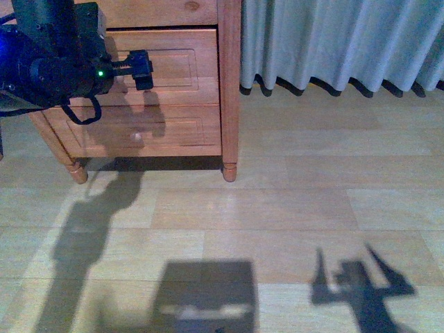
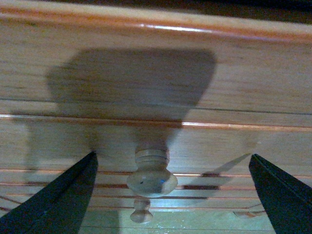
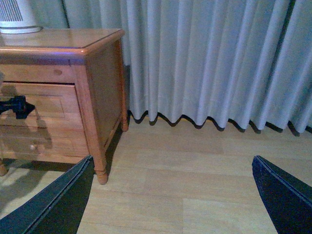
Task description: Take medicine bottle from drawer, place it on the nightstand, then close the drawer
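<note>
While the left fingers (image 2: 58, 195) stand wide apart in front of the drawer (image 1: 182, 66), they hold nothing: in the left wrist view the round wooden knob (image 2: 152, 176) of this drawer sits between the two dark fingers, with a clear gap of wood on each side, so neither finger touches it. The recessed-panel front of the drawer looks shut, in line with the frame of the nightstand (image 1: 229, 83), and the arm throws a broad shadow on the panel. The medicine bottle is not visible in any view. Under this drawer is the second drawer (image 1: 177, 128), also shut, and its own lower knob (image 2: 141, 210) shows beyond the first knob, further down on the cabinet. In the front view the nightstand stands in the upper left part, on short turned feet on the pale wooden floor (image 1: 291, 201), just beside a grey pleated curtain (image 3: 209, 63) that hangs down to the floor. On the flat top of the nightstand the right wrist view shows the base of a white ribbed cylinder (image 3: 14, 17). The right fingers (image 3: 48, 202) are well apart from the nightstand, above the bare floor, and they also are spread wide with nothing between them; the front view shows only the dark shadow (image 1: 361, 284) of this arm on the floor
</note>
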Robot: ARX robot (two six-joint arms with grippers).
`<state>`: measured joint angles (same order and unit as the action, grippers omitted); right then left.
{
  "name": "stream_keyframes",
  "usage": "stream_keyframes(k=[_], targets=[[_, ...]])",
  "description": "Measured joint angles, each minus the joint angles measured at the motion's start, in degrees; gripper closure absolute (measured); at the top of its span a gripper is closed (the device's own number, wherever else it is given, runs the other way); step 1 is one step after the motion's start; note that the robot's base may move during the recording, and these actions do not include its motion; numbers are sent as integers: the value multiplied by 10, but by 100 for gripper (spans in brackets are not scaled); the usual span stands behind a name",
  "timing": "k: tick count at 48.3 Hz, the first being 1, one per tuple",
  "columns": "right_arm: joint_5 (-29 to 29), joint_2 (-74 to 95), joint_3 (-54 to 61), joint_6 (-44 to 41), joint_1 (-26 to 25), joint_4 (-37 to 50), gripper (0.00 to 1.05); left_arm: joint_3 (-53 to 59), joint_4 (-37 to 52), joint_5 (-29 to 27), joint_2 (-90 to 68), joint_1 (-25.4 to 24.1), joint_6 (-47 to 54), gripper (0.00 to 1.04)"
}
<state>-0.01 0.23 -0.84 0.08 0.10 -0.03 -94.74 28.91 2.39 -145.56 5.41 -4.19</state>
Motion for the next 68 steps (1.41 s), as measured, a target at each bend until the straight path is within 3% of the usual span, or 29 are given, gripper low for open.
stream_keyframes(k=[6, 13, 19, 32, 47, 59, 68], targets=[[0, 0, 0, 0, 0, 0, 7, 0, 0, -4, -1, 0, 0, 28], [0, 0, 0, 0, 0, 0, 7, -1, 0, -13, -1, 0, 3, 59], [0, 0, 0, 0, 0, 0, 7, -1, 0, -11, -1, -4, 5, 77], [0, 0, 0, 0, 0, 0, 7, 36, 29, -18, 10, -4, 12, 79], [0, 0, 0, 0, 0, 0, 7, 292, 118, -22, 138, -3, 15, 79], [0, 0, 0, 0, 0, 0, 7, 533, 268, -20, 219, -3, 25, 79], [0, 0, 0, 0, 0, 0, 7, 611, 321, -18, 238, 3, 26, 79]])
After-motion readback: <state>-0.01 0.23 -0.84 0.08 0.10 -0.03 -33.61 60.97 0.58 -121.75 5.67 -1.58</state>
